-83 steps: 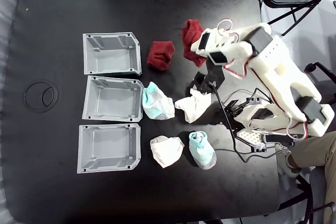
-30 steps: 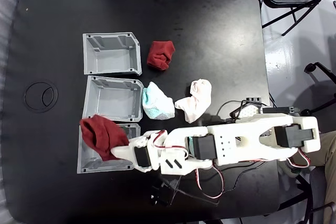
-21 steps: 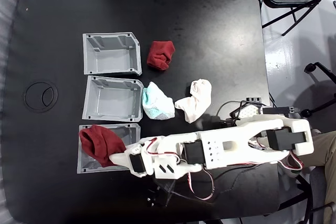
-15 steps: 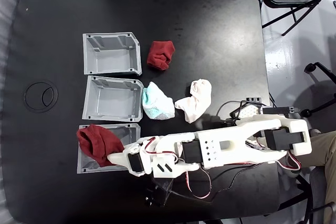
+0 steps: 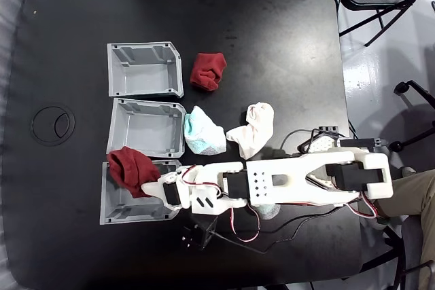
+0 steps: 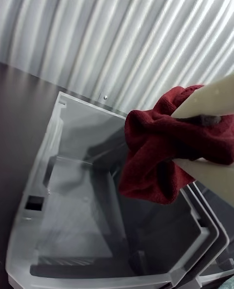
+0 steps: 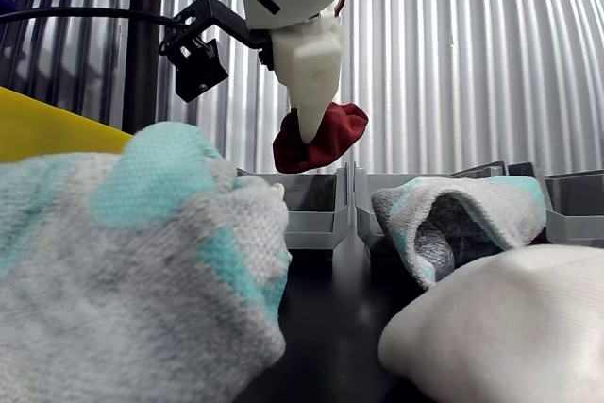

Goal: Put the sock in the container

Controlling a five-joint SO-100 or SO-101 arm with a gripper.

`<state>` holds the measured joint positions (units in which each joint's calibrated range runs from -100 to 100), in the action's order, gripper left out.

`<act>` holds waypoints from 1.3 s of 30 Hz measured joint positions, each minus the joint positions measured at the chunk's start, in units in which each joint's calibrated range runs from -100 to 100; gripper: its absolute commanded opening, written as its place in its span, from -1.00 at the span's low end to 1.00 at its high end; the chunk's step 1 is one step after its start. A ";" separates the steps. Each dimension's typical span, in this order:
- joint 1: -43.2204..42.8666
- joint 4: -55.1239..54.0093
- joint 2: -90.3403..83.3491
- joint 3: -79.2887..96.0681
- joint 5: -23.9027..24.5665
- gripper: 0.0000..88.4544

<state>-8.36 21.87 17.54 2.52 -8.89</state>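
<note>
The sock (image 5: pixel 130 169) is a dark red bundle hanging above the container (image 5: pixel 115 210), the lowest grey bin in the fixed view, over its edge nearest the middle bin. My gripper (image 5: pixel 151 183) is shut on the sock from the right. The wrist view shows the sock (image 6: pixel 156 162) pinched between two cream fingers (image 6: pixel 209 101), gripper (image 6: pixel 176 138), over the open container (image 6: pixel 73 186). Seen from table level in the other view, the sock (image 7: pixel 330 137) dangles from the gripper (image 7: pixel 308 136) clear above the container's rim (image 7: pixel 311 209).
Two more grey bins (image 5: pixel 145 69) (image 5: pixel 146 128) stand above the container in the fixed view. A squarer red bundle (image 5: pixel 208 70), a teal sock (image 5: pixel 204 134) and a white sock (image 5: pixel 251 129) lie to their right. Cables (image 5: pixel 224 239) trail below the arm. A person's leg (image 5: pixel 408 195) is at the right edge.
The arm swung from the right side across to the lowest bin carrying the sock. Over the last half second the sock shifted slightly toward the middle bin.
</note>
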 measured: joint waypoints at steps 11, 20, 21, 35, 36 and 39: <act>-0.63 0.00 0.84 0.00 0.00 -0.89; -0.74 0.00 0.84 0.00 0.00 -0.35; -0.74 0.00 0.84 0.00 0.00 -0.31; -2.75 0.00 0.84 0.00 0.00 -0.19; -2.65 0.00 0.84 0.00 0.00 -0.19; -3.17 0.00 0.59 0.00 0.00 -0.19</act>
<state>-11.53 21.87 18.12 2.52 -8.89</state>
